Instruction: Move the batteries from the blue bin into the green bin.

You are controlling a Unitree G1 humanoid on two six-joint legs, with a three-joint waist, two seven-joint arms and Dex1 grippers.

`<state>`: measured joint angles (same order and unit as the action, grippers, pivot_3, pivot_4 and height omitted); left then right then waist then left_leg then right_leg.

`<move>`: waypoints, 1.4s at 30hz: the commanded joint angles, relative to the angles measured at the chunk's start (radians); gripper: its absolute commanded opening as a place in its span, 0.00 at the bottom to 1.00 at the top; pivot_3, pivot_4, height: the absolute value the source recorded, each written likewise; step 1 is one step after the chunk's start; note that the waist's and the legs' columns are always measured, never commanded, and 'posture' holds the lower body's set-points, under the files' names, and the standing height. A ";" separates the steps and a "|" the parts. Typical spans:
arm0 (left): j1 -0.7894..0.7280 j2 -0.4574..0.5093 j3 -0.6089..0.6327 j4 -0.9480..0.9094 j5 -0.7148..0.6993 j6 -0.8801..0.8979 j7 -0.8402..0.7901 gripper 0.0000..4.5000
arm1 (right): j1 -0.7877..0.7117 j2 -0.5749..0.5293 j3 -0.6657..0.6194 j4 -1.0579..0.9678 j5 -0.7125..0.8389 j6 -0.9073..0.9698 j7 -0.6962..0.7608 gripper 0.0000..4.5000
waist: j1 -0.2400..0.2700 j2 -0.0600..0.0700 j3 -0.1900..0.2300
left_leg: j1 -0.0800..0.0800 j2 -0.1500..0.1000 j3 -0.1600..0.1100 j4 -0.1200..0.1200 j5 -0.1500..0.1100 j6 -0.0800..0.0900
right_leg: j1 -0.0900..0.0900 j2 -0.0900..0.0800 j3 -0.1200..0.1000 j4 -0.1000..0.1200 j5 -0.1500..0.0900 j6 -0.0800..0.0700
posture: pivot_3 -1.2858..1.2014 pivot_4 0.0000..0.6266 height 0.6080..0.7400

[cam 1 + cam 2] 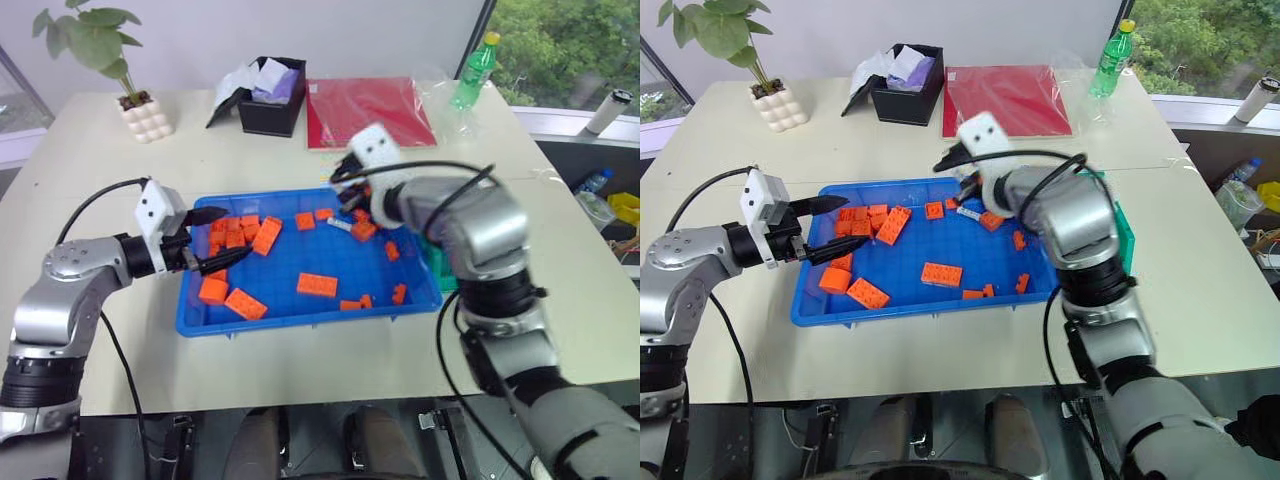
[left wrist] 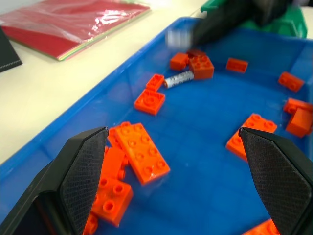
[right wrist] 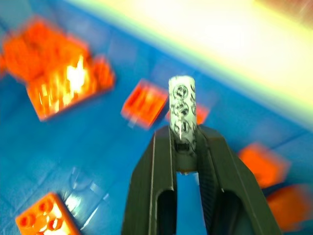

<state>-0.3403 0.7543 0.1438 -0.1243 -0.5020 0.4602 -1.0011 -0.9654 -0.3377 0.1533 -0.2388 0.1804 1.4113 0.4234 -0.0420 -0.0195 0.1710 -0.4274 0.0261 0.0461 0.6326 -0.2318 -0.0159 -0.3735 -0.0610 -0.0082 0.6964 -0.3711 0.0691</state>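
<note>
Right end effector (image 3: pixel 185 147) clamps a battery (image 3: pixel 182 105) over the blue bin (image 1: pixel 300 315)

Pinched by its lower end only, that battery pokes out past the fingertips, so a quick swing toward the green bin (image 1: pixel 1124 232), just beside the tray's right edge, could twist it loose among the orange blocks (image 1: pixel 317 285). Another battery (image 2: pixel 179 79) lies in the tray, apparently touching a block. Left end effector (image 2: pixel 171 171) hangs wide open, holding nothing, over the tray's left end on the desk (image 1: pixel 100 180).

Green bin (image 1: pixel 437 262) mostly hidden behind right arm, only a sliver shows. Right end effector (image 2: pixel 210 27) smeared with motion blur in left wrist view. Orange blocks (image 3: pixel 58 83) blurred in right wrist view.
</note>
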 commanded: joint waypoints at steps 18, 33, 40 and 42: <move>-0.100 -0.064 -0.054 0.093 0.032 -0.065 -0.039 1.00 | 0.262 -0.433 -0.153 -0.160 0.033 0.003 0.023 0.01 | 0.001 0.000 0.000 | 0.000 0.001 0.001 -0.001 0.000 0.000 | 0.002 0.002 0.001 -0.006 0.000 0.000 | 0.52 0.24 1.00; -0.095 -0.055 -0.039 0.082 0.031 -0.065 -0.037 1.00 | 0.334 -0.461 -0.133 -0.092 0.007 -0.125 0.004 0.99 | 0.004 0.000 0.000 | 0.000 0.001 0.001 0.000 0.000 0.000 | 0.003 0.001 0.001 -0.006 0.000 0.000 | 0.52 0.24 1.00; -0.100 -0.046 -0.038 0.091 0.034 -0.063 -0.043 1.00 | 0.156 -0.453 -0.063 -0.046 0.012 -0.330 0.095 0.99 | -0.003 0.001 0.000 | 0.000 0.002 0.001 0.000 0.000 0.000 | 0.002 0.003 0.001 -0.006 0.000 0.000 | 0.52 0.24 1.00; -0.106 -0.044 -0.041 0.095 0.038 -0.064 -0.045 1.00 | 0.129 -0.427 -0.049 -0.043 0.043 -0.352 0.146 0.99 | -0.001 0.001 0.000 | 0.000 0.002 0.001 -0.001 0.000 0.000 | 0.002 0.004 0.001 -0.006 0.000 0.000 | 0.52 0.24 1.00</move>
<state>-0.4295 0.6920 0.0861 -0.0145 -0.4653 0.4065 -1.0415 -0.8200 -0.7756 0.0953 -0.2672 0.1958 1.0938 0.5295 -0.0427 -0.0189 0.1713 -0.4272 0.0285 0.0472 0.6321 -0.2313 -0.0162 -0.3714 -0.0574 -0.0070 0.6906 -0.3711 0.0691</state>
